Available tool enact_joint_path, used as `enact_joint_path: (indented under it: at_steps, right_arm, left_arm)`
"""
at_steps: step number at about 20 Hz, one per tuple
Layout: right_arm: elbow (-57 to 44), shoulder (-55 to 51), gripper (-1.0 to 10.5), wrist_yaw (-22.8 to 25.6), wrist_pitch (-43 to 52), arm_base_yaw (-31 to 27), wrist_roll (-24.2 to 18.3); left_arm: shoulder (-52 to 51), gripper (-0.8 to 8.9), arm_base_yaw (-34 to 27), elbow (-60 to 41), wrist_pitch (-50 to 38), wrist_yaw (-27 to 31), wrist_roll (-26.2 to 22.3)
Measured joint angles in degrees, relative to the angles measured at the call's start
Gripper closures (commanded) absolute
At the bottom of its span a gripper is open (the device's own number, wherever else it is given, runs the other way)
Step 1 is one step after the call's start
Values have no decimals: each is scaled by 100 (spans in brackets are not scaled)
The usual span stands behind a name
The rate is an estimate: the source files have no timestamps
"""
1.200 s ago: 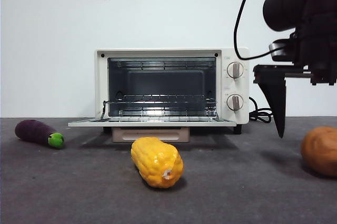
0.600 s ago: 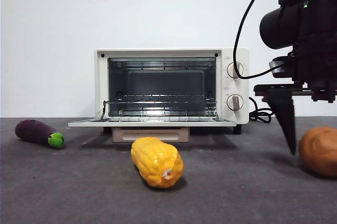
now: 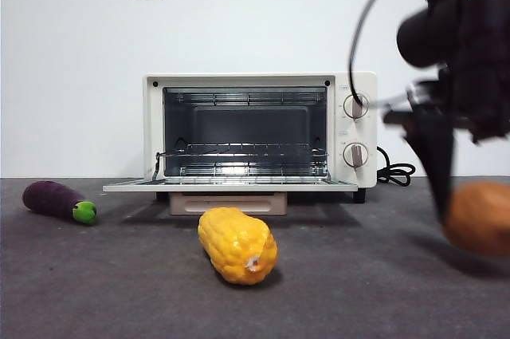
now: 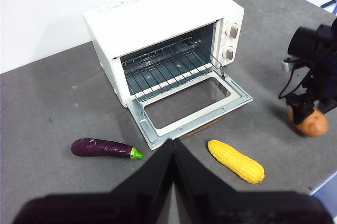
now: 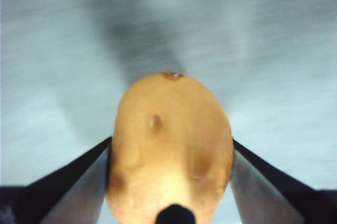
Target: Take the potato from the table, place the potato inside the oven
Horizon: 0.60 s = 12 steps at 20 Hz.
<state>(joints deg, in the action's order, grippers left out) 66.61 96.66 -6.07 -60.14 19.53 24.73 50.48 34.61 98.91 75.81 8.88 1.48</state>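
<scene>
The orange-brown potato [image 5: 171,129] sits between my right gripper's [image 5: 171,142] two jaws, which are shut on its sides. In the front view the potato [image 3: 480,218] is blurred at the far right, slightly above the dark grey table [image 3: 119,291], with one black jaw beside it. The cream-white oven [image 3: 259,132] stands at the back centre with its door folded down flat and its wire rack bare. My left gripper [image 4: 172,145] is shut and hangs high over the table, looking down on the oven [image 4: 158,29] and the potato [image 4: 314,123].
A yellow corn cob [image 3: 237,245] lies in front of the open oven door. A purple eggplant [image 3: 57,201] with a green tip lies at the left. The oven's black cord [image 3: 394,171] trails at its right side.
My right gripper came down and rightward around the potato and closed on it. The potato now sits a little higher and looks blurred from motion.
</scene>
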Motion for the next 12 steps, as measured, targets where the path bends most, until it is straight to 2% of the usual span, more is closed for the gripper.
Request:
enact_joint_path:
  at_steps: [1, 3, 6, 12]
  right_arm:
    - [129, -170, 883, -304, 50, 83, -15]
    - [396, -522, 883, -597, 376, 286, -33]
    - [634, -706, 883, -625, 1279, 599, -31]
    - [636, -680, 883, -573, 3836, 1202, -31]
  left_arm:
    - [0, 819, 0, 0, 0, 2, 0]
    - [0, 819, 0, 0, 0, 2, 0]
    - [0, 819, 0, 0, 0, 2, 0]
    - [-11, 819, 0, 0, 0, 2, 0]
